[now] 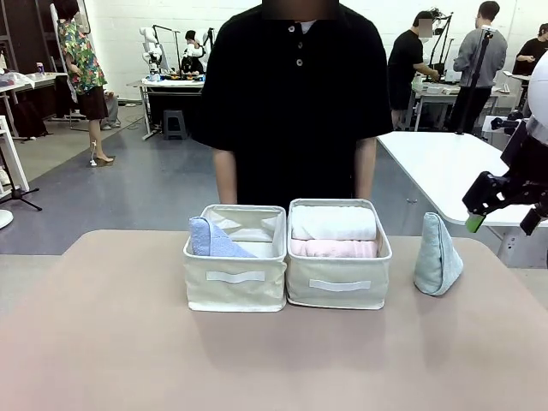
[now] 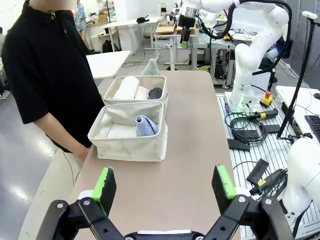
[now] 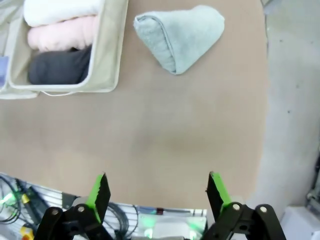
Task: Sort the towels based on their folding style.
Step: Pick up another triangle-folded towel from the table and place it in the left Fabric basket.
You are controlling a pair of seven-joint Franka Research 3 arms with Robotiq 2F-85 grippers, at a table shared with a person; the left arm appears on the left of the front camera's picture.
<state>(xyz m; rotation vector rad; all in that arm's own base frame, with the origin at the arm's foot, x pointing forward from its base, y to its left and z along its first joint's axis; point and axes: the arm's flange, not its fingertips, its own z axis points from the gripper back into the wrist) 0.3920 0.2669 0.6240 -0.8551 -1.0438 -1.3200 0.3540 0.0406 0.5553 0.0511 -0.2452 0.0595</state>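
Two cloth bins sit side by side toward the far edge of the counter (image 1: 103, 342). The right bin (image 1: 300, 287) holds the rolled white towel (image 1: 334, 223), pink towel (image 1: 334, 248) and dark grey towel (image 3: 59, 66). The left bin (image 1: 205, 291) holds the blue cone towel (image 1: 210, 240). The teal cone towel (image 1: 437, 255) stands outside, toward the right edge, so sorting looks nearly done. It likely needs grasping and carrying to the left bin. The right pincer (image 1: 503, 221) hovers high beside it, wide open and empty. The left pincer (image 2: 165, 182) is also wide open and empty.
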